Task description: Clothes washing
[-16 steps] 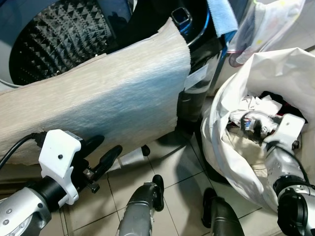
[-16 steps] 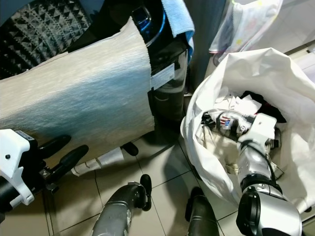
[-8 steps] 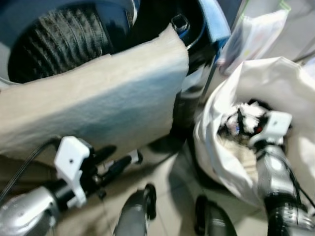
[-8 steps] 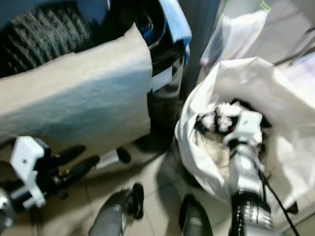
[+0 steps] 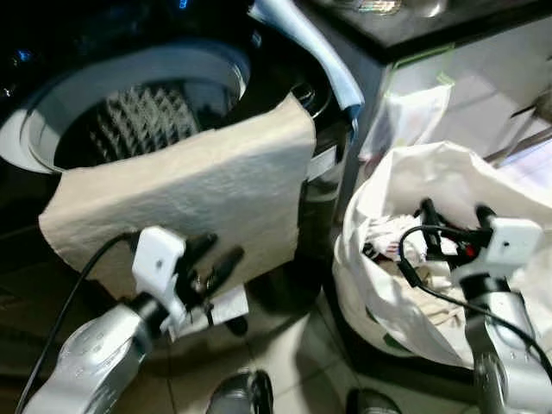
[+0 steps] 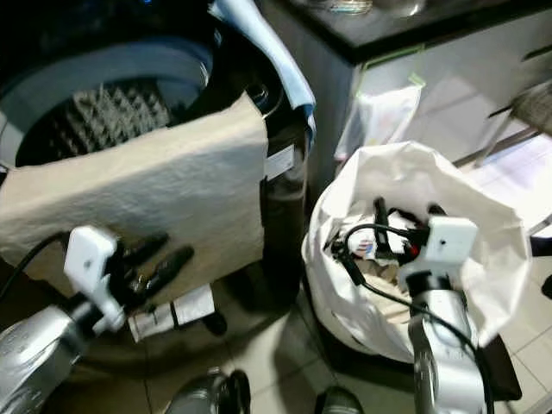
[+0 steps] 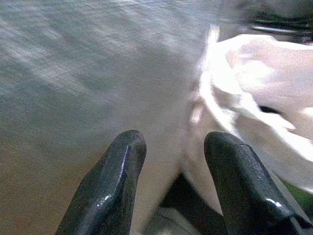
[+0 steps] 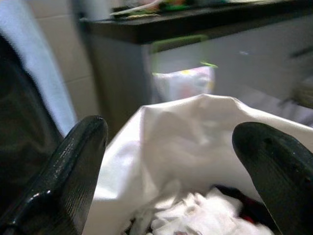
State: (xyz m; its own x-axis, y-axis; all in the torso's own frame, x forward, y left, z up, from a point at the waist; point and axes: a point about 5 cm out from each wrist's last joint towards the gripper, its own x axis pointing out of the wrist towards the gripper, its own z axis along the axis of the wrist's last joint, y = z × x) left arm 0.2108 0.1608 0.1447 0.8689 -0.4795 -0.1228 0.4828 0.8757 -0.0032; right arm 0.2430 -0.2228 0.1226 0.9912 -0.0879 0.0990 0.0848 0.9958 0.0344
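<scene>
A top-loading washing machine shows its studded drum. A large beige cloth hangs over the machine's front rim. My left gripper is open, just in front of the cloth's lower edge, holding nothing; the left wrist view has its fingers apart before the cloth. On the right stands a white laundry bag with crumpled clothes inside. Above those clothes my right gripper stands open and empty, and the bag lies between its fingers in the right wrist view.
A blue cloth lies over the machine's right corner. A dark countertop with a pale plastic bag hanging from it stands behind the laundry bag. A paper tag lies on the tiled floor near my legs.
The camera has pulled back and up. My right gripper has come up out of the bag's clothes with nothing in it. My left gripper has stayed in front of the beige cloth.
</scene>
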